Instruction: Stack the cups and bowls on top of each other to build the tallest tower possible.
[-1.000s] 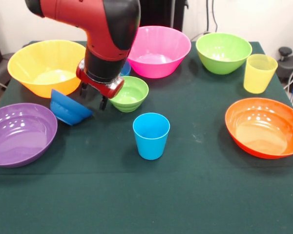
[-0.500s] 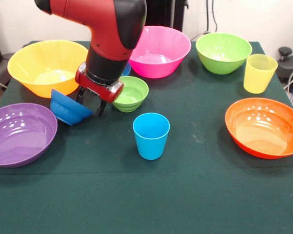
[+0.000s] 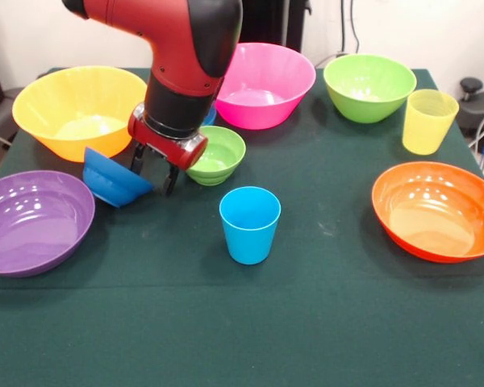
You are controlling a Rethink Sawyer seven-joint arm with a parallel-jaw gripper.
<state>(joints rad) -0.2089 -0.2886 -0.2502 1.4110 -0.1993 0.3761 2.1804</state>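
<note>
- My fingers [image 3: 155, 172] hang spread and empty just above the counter [image 3: 242, 322], right beside the small dark blue bowl [image 3: 113, 179], which lies tipped on its side between the yellow-orange bowl [image 3: 77, 109] and the purple bowl [image 3: 34, 219].
- No tower stands yet: the light blue cup [image 3: 250, 223] sits alone and upright in the middle, the yellow cup [image 3: 428, 121] is well apart near the far right edge, and the lime green bowl [image 3: 214, 155] is just behind my wrist.
- I judge I'm at the first pick, lining up on the dark blue bowl; next I need one finger on each side of its tilted wall, then to close.
- Room is tight here: the bowl almost touches its yellow-orange and purple neighbours, and the lime green one crowds my other side.
- Once lifted, the path to the blue cup looks open; the pink [image 3: 262, 83], green [image 3: 369, 86] and orange [image 3: 436, 210] bowls lie clear of it.
</note>
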